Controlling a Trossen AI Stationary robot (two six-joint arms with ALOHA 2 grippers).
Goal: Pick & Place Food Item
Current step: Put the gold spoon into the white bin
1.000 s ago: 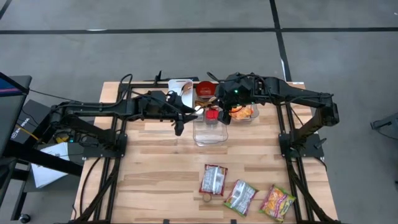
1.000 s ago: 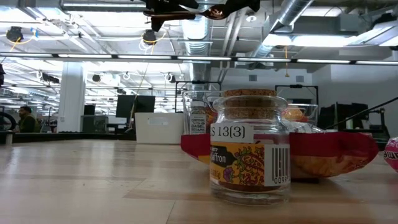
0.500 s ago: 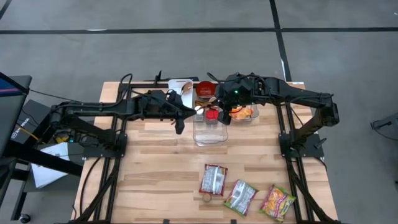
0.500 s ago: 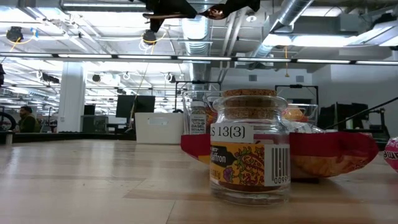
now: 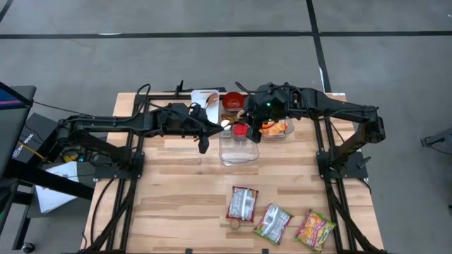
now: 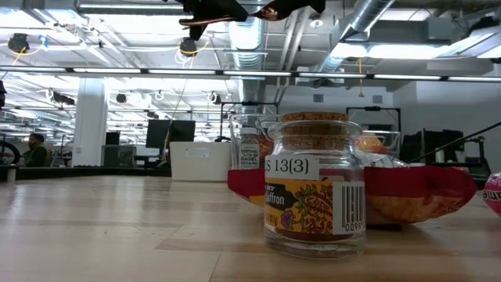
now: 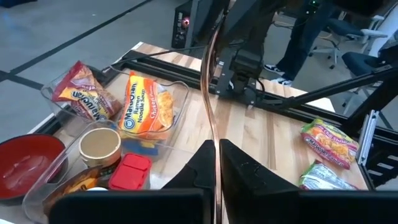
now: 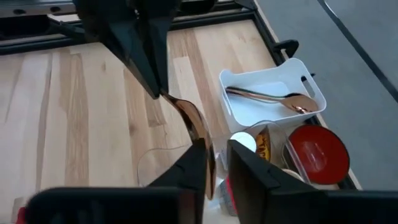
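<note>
From above, both arms meet over the clear bin point(image 5: 239, 149) at the table's back: the left gripper point(image 5: 220, 125) and the right gripper point(image 5: 244, 121) nearly touch there, with three packets point(image 5: 243, 203) lying well apart at the front edge. At table height a saffron jar point(image 6: 315, 186) stands in front, and both grippers show high up. Past the left fingers point(image 7: 239, 171), clamped shut on a copper spoon point(image 7: 214, 112), sit a noodle pack point(image 7: 147, 107) in its tray and a red bowl point(image 7: 28, 167). The right fingers point(image 8: 245, 163) have opened slightly around the same spoon, beside a white caddy point(image 8: 273, 87) holding another spoon.
</note>
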